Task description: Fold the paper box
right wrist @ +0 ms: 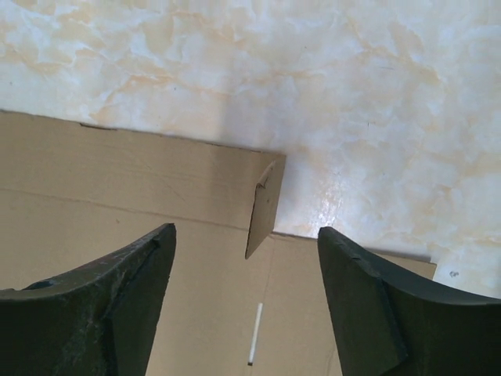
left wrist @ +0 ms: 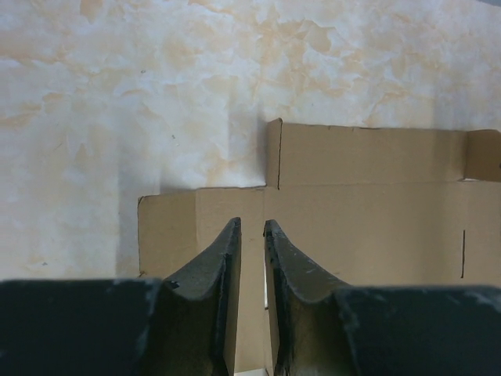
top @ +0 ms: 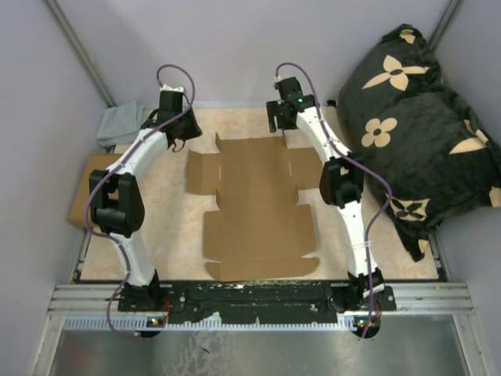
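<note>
The paper box (top: 254,207) lies as a flat brown die-cut sheet in the middle of the marbled table, flaps spread out. My left gripper (top: 177,141) hovers at the sheet's far left corner. In the left wrist view it (left wrist: 250,225) is nearly shut with a thin gap, holding nothing, above a side flap (left wrist: 368,211). My right gripper (top: 275,121) hovers over the sheet's far right corner. In the right wrist view it (right wrist: 246,235) is wide open above the cardboard (right wrist: 117,180), with a small tab (right wrist: 262,207) standing up between the fingers, untouched.
A plain compact brown box (top: 90,192) sits at the left table edge, with a grey cloth (top: 121,125) behind it. A black flowered cushion (top: 423,117) fills the right side. A metal rail (top: 258,301) runs along the near edge by the arm bases.
</note>
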